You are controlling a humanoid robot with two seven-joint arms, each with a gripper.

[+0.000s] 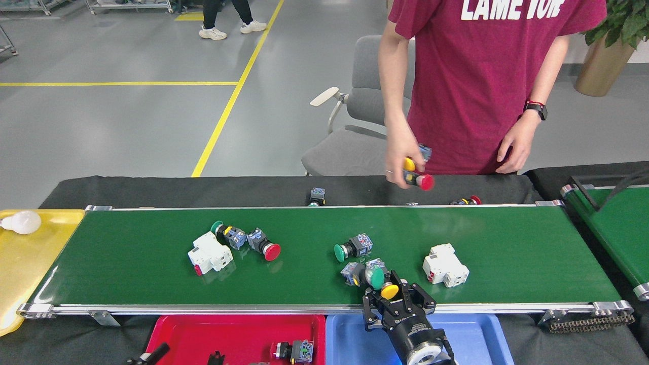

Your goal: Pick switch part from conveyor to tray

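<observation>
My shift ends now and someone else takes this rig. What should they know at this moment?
Right gripper: at the conveyor's near rail, apparently shut on the yellow-capped switch, with a green-capped switch touching it.
Left gripper: barely in view at the bottom edge, state unclear.
Done: switches lie in the red tray; the blue tray shows none.
Left: three more switches and two white breakers on the belt.
</observation>
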